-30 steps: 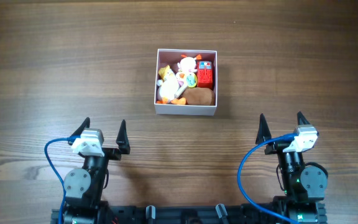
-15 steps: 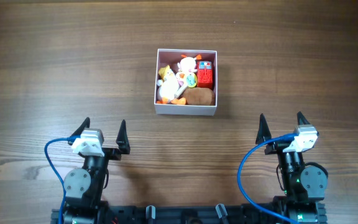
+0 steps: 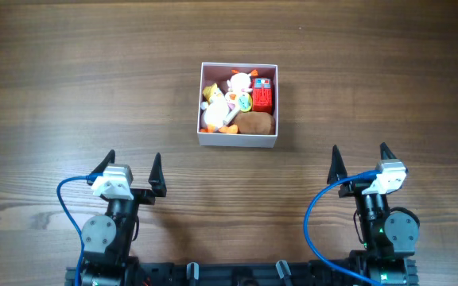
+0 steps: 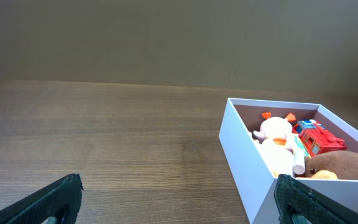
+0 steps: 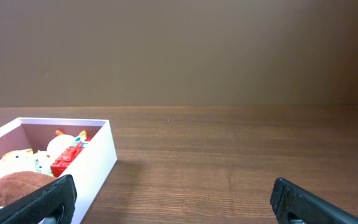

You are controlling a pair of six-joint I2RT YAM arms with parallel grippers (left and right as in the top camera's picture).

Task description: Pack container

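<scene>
The container point(image 3: 238, 140), a square white box with a pink inside, sits on the wooden table at centre back. It holds several toys: a white plush with orange parts point(image 3: 241, 82), a red block toy point(image 3: 262, 97), a brown plush point(image 3: 256, 124) and a yellow-white duck point(image 3: 211, 110). It also shows in the left wrist view point(image 4: 244, 158) and the right wrist view point(image 5: 95, 163). My left gripper point(image 3: 132, 168) is open and empty, near the front left. My right gripper point(image 3: 359, 157) is open and empty, near the front right. Both are well short of the container.
Blue cables point(image 3: 68, 191) loop by each arm base at the front edge. A brown wall point(image 4: 166, 37) stands behind the table.
</scene>
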